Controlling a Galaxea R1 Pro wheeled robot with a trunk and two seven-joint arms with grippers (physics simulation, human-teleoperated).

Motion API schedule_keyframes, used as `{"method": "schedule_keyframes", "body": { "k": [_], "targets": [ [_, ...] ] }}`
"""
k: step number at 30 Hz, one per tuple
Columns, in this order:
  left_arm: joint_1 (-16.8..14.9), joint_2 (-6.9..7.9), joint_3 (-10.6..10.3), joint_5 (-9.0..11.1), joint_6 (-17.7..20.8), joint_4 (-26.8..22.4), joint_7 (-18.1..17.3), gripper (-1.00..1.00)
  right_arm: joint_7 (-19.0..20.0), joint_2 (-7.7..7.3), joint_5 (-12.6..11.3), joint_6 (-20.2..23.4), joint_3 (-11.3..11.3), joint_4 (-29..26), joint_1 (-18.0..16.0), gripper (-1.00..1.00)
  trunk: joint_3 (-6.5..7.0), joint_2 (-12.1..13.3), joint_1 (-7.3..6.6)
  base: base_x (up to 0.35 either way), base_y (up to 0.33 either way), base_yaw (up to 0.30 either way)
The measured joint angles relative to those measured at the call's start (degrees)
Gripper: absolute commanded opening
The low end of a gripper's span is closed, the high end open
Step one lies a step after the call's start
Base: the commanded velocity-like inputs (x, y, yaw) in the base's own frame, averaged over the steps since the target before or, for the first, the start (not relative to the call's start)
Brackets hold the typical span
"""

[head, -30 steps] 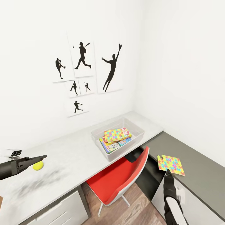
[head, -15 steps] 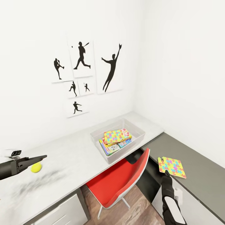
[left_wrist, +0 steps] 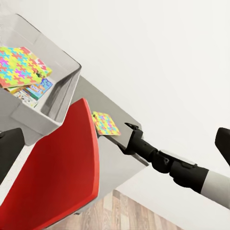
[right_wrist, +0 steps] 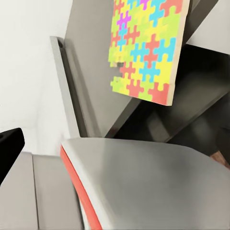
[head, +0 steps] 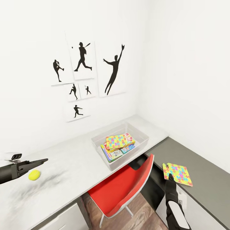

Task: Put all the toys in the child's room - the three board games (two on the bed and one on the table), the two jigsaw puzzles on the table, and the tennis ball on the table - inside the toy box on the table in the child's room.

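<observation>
The toy box (head: pixel 97 140) stands on the pale grey table (head: pixel 76 159) and holds a jigsaw puzzle (head: pixel 118 140) lying on top of board games (head: pixel 111 154). The tennis ball (head: pixel 34 174) rests on the table just below my left gripper (head: pixel 44 160). That gripper is open; its fingers (left_wrist: pixel 9 151) stand far apart in the left wrist view. A second jigsaw puzzle (head: pixel 177 174) lies on the lower dark grey desk section (head: pixel 201 166), overhanging its edge. My right gripper (head: pixel 170 177) hovers just in front of it, open and holding nothing. The right wrist view looks down at this puzzle (right_wrist: pixel 146 52).
A red chair (head: pixel 124 185) is pushed under the table between my two arms, and its back (right_wrist: pixel 143 187) is close to the right wrist. White drawers (head: pixel 64 220) sit below the table at the left. Baseball silhouette prints (head: pixel 83 70) hang on the wall.
The whole picture has shifted a little, so the camera has moved. The ball and the loose puzzle sit slightly lower in the view. Both grippers are as before.
</observation>
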Motion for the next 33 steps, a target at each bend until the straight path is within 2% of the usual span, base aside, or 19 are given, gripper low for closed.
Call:
{"method": "schedule_keyframes", "body": {
  "k": [10,19,33],
  "targets": [
    [0.0,-0.02,0.0,0.0,0.0,0.0,0.0,1.0,0.0,-0.2,-0.3,0.0,-0.1,0.1,-0.1,1.0,0.0,0.0,0.01,0.013,-0.036,0.0],
    [0.0,-0.03,0.0,0.0,0.1,0.0,0.0,1.0,0.0,-0.67,-2.0,0.2,0.0,0.2,-0.1,1.0,0.0,0.0,0.01,0.001,-0.126,0.0],
    [0.0,0.02,0.0,0.0,0.1,0.0,0.0,1.0,0.0,-0.75,-2.2,0.5,0.0,0.2,-0.1,1.0,0.0,0.0,0.01,0.0,-0.078,0.0]
  ]
}}
